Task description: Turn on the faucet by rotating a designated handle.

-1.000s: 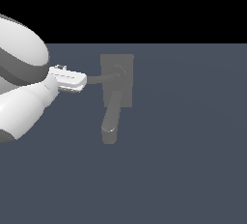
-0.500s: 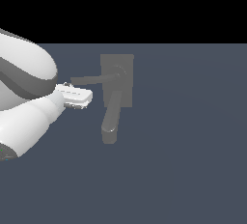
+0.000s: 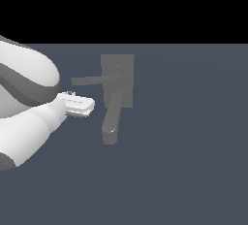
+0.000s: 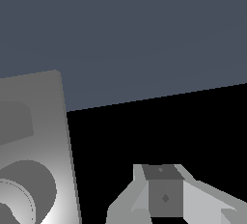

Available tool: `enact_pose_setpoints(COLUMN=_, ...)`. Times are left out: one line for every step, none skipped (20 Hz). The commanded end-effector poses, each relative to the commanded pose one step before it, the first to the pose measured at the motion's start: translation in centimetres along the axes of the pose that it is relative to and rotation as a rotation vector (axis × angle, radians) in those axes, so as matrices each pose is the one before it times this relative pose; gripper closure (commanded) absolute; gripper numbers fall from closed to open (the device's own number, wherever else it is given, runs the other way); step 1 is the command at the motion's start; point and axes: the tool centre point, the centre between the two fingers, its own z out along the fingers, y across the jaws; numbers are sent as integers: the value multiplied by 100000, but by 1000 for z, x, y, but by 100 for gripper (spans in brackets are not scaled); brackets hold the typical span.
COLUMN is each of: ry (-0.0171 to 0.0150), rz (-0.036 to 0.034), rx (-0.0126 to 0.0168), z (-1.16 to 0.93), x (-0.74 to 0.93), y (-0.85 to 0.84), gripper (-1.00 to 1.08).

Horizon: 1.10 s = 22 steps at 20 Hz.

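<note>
The grey faucet [image 3: 117,81] shows in the exterior view with a flat base plate [image 3: 127,64]. Its thick spout [image 3: 112,121] points toward the lower part of the picture. The thin handle [image 3: 92,80] runs from a round hub toward the exterior view's left. My gripper [image 3: 91,106] lies just below the handle's free end and to the left of the spout, apart from both. Its fingers blend into the white hand there. In the wrist view the base plate [image 4: 48,136] fills one corner and my fingertips [image 4: 164,196] appear closed together on nothing.
The faucet sits on a flat dark blue-grey floor [image 3: 193,146]. My white arm [image 3: 24,103] fills the exterior view's left side. Beyond the floor's far edge the picture is black.
My gripper has moved down the exterior view, from level with the handle's free end to just below it, and slightly right. The handle and spout have not moved.
</note>
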Motion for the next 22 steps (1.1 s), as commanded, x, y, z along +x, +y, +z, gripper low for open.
enact_pose_setpoints(ry=155, rz=258, rx=-125, z=-63, x=39, y=121, gripper=108)
enact_pose_setpoints(ry=141, rz=93, rx=-11, z=-39, x=46, y=28, gripper=108)
enact_pose_setpoints(ry=0, rz=0, rx=0, z=-9, x=-8, y=-3, gripper=108)
enact_pose_setpoints(ry=-89, rz=-134, rx=53, z=45, x=-17, y=-52, gripper=108)
enact_pose_setpoints(ry=-257, rz=-215, rx=49, z=77, x=-82, y=-73, gripper=108)
enact_pose_setpoints(ry=-406, rz=-321, rx=61, z=118, x=-130, y=-103, gripper=108)
enact_pose_setpoints(ry=-533, rz=-423, rx=63, z=154, x=-169, y=-129, gripper=108)
enact_pose_setpoints(ry=-663, rz=-549, rx=54, z=195, x=-206, y=-156, gripper=108)
enact_pose_setpoints(ry=-756, rz=-677, rx=23, z=227, x=-227, y=-175, gripper=108)
enact_pose_setpoints(ry=-726, rz=-738, rx=-37, z=230, x=-205, y=-166, gripper=108)
enact_pose_setpoints(ry=-553, rz=-682, rx=-104, z=191, x=-138, y=-127, gripper=108)
enact_pose_setpoints(ry=-374, rz=-627, rx=-173, z=152, x=-69, y=-87, gripper=108)
enact_pose_setpoints(ry=-210, rz=-623, rx=-262, z=123, x=1, y=-54, gripper=108)
enact_pose_setpoints(ry=-47, rz=-628, rx=-345, z=95, x=68, y=-25, gripper=108)
enact_pose_setpoints(ry=109, rz=-646, rx=-414, z=69, x=130, y=-7, gripper=108)
enact_pose_setpoints(ry=252, rz=-676, rx=-458, z=46, x=182, y=-3, gripper=108)
enact_pose_setpoints(ry=370, rz=-728, rx=-464, z=30, x=218, y=-22, gripper=108)
enact_pose_setpoints(ry=429, rz=-779, rx=-398, z=22, x=221, y=-70, gripper=108)
enact_pose_setpoints(ry=378, rz=-756, rx=-243, z=23, x=171, y=-133, gripper=108)
enact_pose_setpoints(ry=291, rz=-743, rx=-82, z=32, x=111, y=-196, gripper=108)
enact_pose_setpoints(ry=190, rz=-742, rx=74, z=44, x=48, y=-262, gripper=108)
enact_pose_setpoints(ry=86, rz=-757, rx=222, z=58, x=-15, y=-329, gripper=108)
